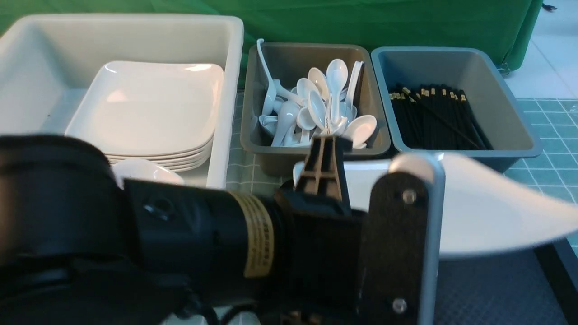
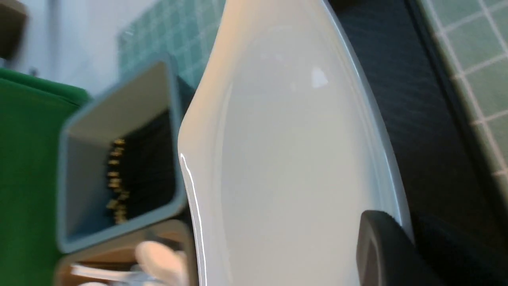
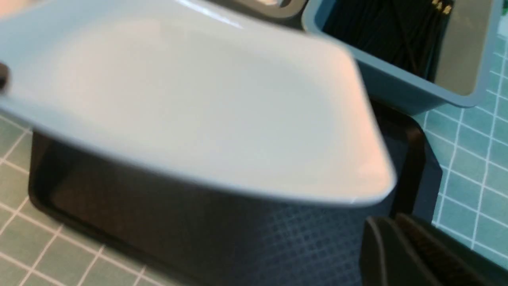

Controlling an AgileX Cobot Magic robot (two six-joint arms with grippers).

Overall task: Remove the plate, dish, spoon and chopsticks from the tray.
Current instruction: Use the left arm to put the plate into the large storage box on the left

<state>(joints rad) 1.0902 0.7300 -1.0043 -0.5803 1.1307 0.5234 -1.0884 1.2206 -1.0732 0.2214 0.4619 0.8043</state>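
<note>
My left gripper (image 2: 401, 242) is shut on the rim of the large white square plate (image 2: 285, 159), one finger (image 2: 377, 250) on top and the other beneath. It holds the plate (image 1: 487, 212) tilted above the black tray (image 1: 496, 289). The left arm fills the front view's lower left. In the right wrist view the plate (image 3: 198, 99) hovers over the tray (image 3: 198, 230). My right gripper (image 3: 401, 246) has its fingers together and holds nothing, near the tray's corner. No dish, spoon or chopsticks show on the visible part of the tray.
A white bin (image 1: 226, 90) at back left holds a stack of plates (image 1: 149, 108) and a small dish (image 1: 144, 171). A grey bin (image 1: 257, 135) holds several spoons. A blue-grey bin (image 1: 515, 117) holds black chopsticks (image 1: 433, 117). The table has a green grid mat (image 1: 551, 126).
</note>
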